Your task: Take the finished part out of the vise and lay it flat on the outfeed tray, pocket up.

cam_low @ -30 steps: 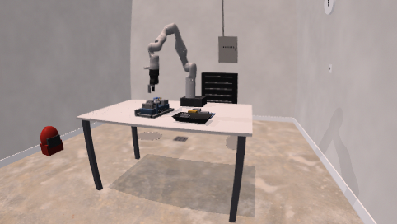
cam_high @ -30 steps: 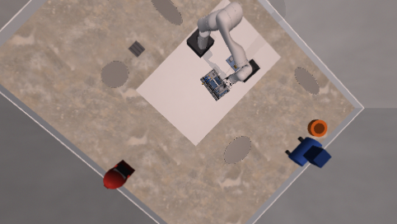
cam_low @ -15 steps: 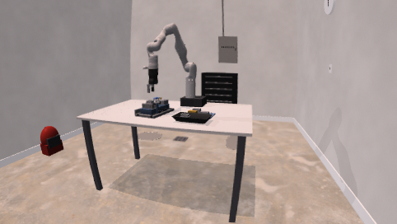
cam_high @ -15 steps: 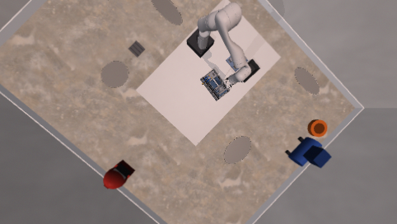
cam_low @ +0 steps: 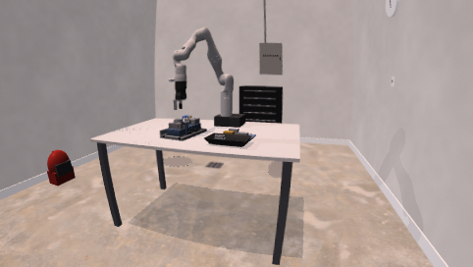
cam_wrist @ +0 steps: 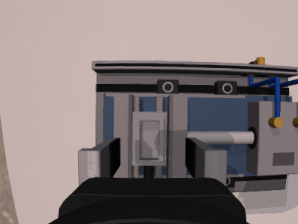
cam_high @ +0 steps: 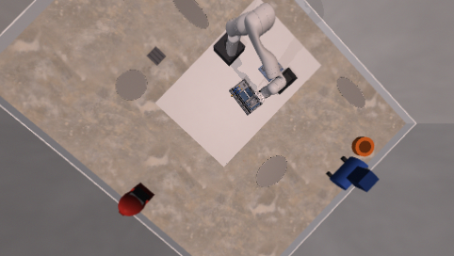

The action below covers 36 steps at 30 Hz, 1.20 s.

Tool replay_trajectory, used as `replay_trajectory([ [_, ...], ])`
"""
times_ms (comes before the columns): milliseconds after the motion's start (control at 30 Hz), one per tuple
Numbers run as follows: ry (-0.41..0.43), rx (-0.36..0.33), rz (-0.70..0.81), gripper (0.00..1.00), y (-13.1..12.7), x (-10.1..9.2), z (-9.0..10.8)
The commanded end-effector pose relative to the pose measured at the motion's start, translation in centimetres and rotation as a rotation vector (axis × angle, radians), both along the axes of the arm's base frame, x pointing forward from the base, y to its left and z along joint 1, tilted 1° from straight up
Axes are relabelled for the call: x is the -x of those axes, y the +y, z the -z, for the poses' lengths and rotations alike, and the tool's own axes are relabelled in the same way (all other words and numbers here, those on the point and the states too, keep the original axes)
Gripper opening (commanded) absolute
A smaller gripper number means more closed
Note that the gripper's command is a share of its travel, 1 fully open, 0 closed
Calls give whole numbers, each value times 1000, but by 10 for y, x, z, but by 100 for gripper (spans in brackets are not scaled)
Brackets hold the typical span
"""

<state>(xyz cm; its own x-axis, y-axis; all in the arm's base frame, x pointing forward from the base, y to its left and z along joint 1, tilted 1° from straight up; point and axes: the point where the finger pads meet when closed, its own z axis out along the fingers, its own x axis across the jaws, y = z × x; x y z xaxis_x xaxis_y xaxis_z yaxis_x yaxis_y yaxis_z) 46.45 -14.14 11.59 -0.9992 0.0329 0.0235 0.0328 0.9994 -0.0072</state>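
Note:
The vise is a grey and blue block on the white table; it also shows in the overhead view and the side view. A pale grey part stands clamped in its jaws. My gripper hangs open and empty above the vise, its two fingers to either side of the part as seen from the wrist. In the side view the gripper is well above the vise. The black outfeed tray lies on the table right of the vise, with a small yellow and grey thing inside.
The arm's base stands on the table behind the tray. A black cabinet is by the back wall. On the floor are a red object, a blue object and an orange bin.

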Motion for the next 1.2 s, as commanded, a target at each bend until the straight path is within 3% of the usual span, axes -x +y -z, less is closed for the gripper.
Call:
replay_trajectory([
  [0,-5,-1,5,100,-2,-1,-1],
  [433,-12,-7,14,100,-2,-3,-2],
  [467,-12,-7,14,0,-2,-3,-2],
  [1167,-12,-7,14,0,-2,-3,-2],
])
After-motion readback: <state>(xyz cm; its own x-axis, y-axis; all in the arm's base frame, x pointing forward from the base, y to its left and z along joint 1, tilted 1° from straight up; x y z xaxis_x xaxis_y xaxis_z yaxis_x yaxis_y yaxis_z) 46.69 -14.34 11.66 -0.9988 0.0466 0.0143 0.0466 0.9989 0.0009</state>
